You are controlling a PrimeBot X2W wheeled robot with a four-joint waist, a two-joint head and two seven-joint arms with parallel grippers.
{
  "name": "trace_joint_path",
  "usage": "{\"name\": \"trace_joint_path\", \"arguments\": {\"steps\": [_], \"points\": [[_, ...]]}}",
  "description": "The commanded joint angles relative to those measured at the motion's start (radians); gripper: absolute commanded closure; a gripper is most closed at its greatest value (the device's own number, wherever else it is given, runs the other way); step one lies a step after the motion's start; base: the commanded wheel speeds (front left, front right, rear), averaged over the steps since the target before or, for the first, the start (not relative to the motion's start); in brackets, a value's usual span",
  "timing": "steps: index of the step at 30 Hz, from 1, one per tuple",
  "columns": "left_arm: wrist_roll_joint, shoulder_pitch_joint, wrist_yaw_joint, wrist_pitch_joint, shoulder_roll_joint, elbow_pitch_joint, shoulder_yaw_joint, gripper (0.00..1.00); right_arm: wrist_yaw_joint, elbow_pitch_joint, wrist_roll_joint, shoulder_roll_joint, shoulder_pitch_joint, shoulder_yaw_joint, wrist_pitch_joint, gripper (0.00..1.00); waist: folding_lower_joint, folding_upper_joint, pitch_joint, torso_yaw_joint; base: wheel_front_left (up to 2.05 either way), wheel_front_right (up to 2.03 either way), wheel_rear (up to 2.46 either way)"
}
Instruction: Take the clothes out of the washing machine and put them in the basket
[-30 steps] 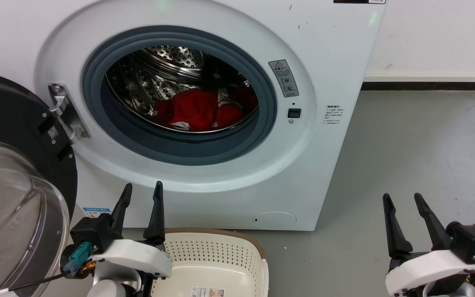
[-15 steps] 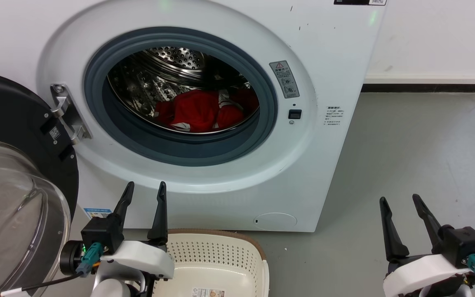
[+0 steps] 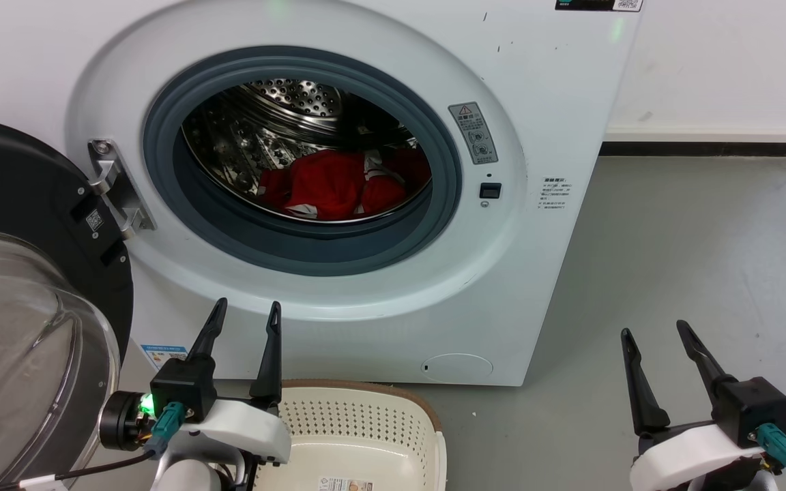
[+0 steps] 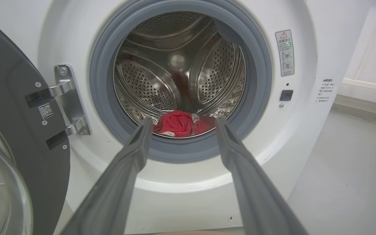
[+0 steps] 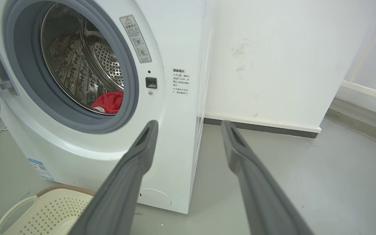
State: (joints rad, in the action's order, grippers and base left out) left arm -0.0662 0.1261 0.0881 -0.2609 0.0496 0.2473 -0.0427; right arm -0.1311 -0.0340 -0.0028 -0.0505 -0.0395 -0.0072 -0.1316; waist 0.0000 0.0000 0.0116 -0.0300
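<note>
At the left of the washing machine (image 3: pixel 543 286), its black-rimmed glass door (image 3: pixel 31 225) stood swung wide open, held on a metal hinge (image 3: pixel 117 194) beside the grey rubber ring (image 3: pixel 311 256) of the porthole. In front of the washing machine, below the ring's lower left, the left gripper (image 3: pixel 248 304) hung in the air with its two dark fingers spread wide and nothing between them, tips pointing up toward the machine's white front and apart from it. The basket (image 3: pixel 366 417) sat on the floor at the foot of the washing machine, just beside that gripper. The clothes (image 3: pixel 338 184) lay in a red heap with white trim at the bottom of the steel drum (image 3: pixel 284 102), inside the washing machine, well beyond the left fingertips. In the left wrist view the heap showed straight ahead in the gap between the two fingers, touched by neither. A warning sticker (image 3: pixel 473 133) sat on the machine's front just right of the ring. Off the right side of the washing machine, over the grey floor (image 3: pixel 693 259), the right gripper (image 3: pixel 654 329) also had its fingers wide apart, gripping nothing. In the right wrist view the machine's right front edge stood between those fingers, and the clothes lay left of both, far off inside the drum.
</note>
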Motion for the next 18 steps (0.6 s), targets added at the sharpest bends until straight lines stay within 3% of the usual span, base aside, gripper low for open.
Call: {"name": "trace_joint_path", "arguments": {"steps": [1,18], "points": [[0.000,0.008,0.000,-0.006,0.001,0.002,0.001,0.00,0.001,0.003,-0.005,0.001,-0.008,0.001,-0.006,0.00,0.0000,0.0000,0.001,0.000,0.00,0.00,0.00],[-0.005,0.006,-0.013,-0.005,0.001,0.017,0.002,0.00,0.001,-0.004,-0.004,0.001,-0.008,0.003,0.003,0.00,0.0000,0.0000,0.002,0.000,0.00,0.00,0.00]]}}
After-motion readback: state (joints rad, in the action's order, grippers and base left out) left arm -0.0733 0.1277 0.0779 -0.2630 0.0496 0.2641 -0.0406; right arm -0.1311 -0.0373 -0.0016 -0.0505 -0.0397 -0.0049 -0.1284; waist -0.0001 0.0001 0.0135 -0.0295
